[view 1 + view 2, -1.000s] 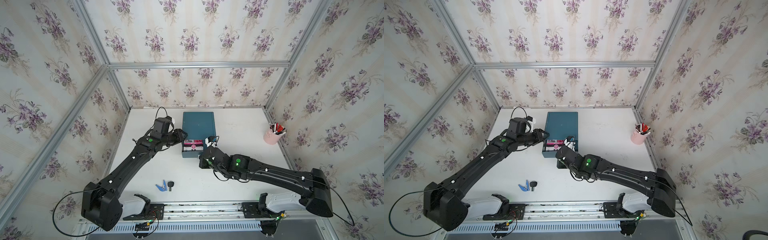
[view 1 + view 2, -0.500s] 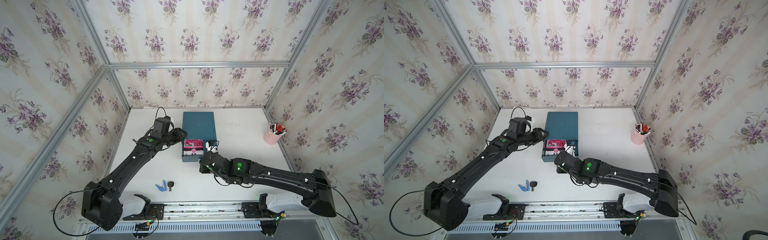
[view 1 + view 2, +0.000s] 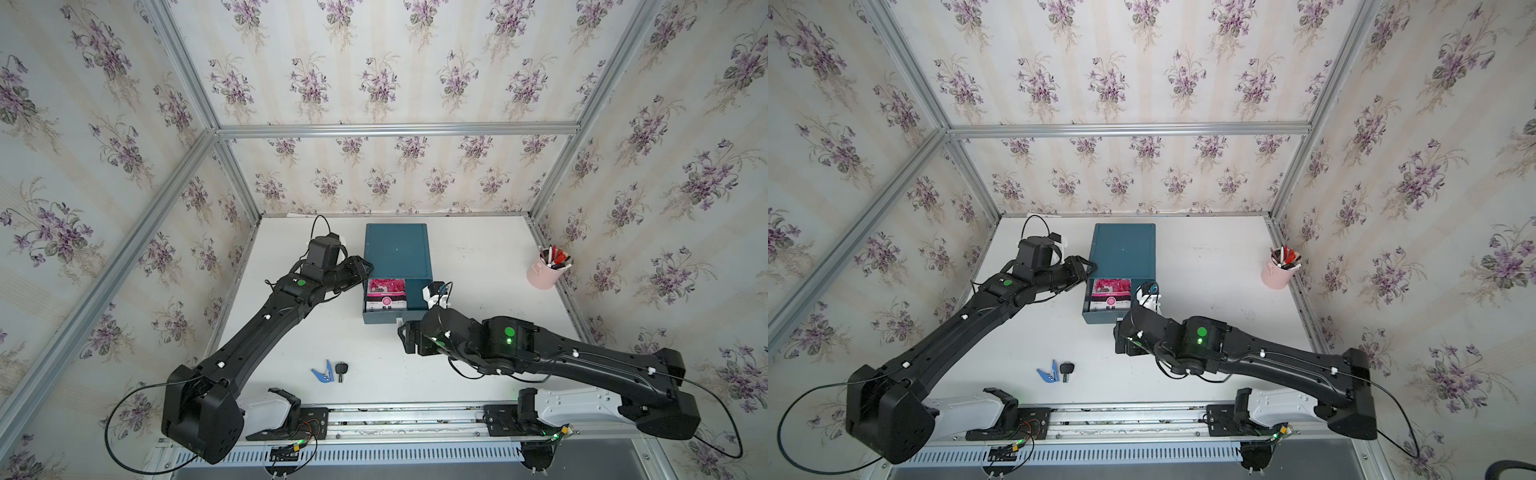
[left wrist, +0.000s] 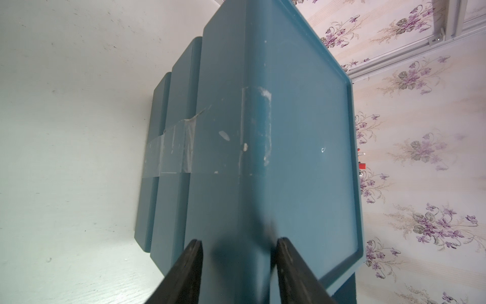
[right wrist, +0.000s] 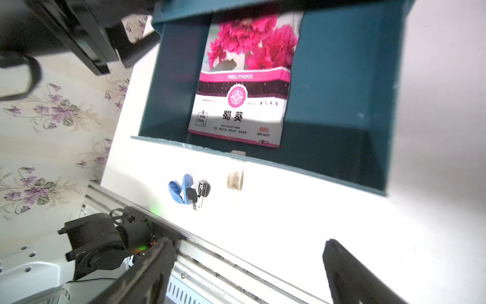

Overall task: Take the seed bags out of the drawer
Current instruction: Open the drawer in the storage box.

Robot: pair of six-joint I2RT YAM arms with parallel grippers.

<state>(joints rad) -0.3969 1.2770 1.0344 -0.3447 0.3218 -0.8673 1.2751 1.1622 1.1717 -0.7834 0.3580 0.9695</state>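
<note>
A teal cabinet (image 3: 397, 249) (image 3: 1123, 249) stands mid-table with its top drawer (image 3: 417, 297) (image 5: 336, 79) pulled out toward the front. One of the seed bags (image 3: 385, 295) (image 3: 1111, 295) (image 5: 242, 86), showing magenta blooms, lies flat in the drawer's left half. My left gripper (image 3: 359, 270) (image 4: 239, 244) is open, its jaws half apart against the cabinet's upper left front corner (image 4: 302, 131). In front of the drawer's front wall, my right gripper (image 3: 409, 338) (image 3: 1125, 340) (image 5: 249, 244) hangs over bare table, open wide and empty.
A blue clip (image 3: 323, 372) (image 5: 180, 189) and a black key (image 3: 340, 370) lie near the front left. A pink cup of pens (image 3: 542, 276) stands at the right wall. A scrap of tape (image 5: 234, 180) sticks to the drawer's front wall. The metal rail (image 3: 415, 419) runs along the front.
The drawer has slid farther out toward the front. My right gripper has opened from shut and drawn back from the drawer's front. The left arm has not moved.
</note>
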